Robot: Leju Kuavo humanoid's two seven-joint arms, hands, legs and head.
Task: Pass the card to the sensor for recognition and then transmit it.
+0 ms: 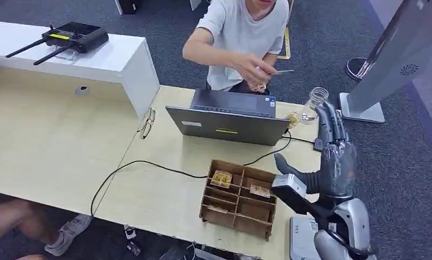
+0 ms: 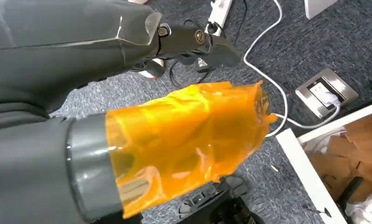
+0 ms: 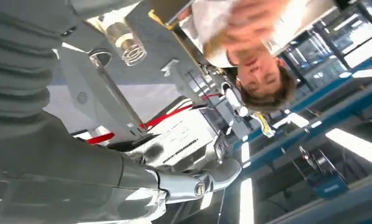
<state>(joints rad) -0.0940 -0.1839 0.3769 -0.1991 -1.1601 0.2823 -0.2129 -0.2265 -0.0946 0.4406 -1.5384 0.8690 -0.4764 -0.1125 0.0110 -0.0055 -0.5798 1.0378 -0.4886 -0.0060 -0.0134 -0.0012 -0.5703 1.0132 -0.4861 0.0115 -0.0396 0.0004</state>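
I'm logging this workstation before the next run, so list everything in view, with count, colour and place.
Laptop: one, grey, open on the table, its back toward the robot.
Divided box: one, brown, near the table's front edge, small yellowish items in some compartments.
Jar: one, clear, right of the laptop.
Cable: one, black, running across the wooden table.
Glasses: one pair, dark, left of the laptop.
Controller: one, black with antennas, on the white counter.
Stand: one, grey, on the carpet at right.
Person: one, white shirt, behind the laptop, holding a thin card.
Right hand: grey, raised, fingers apart, holding nothing.
Left hand: partly wrapped in orange film, above the carpet.
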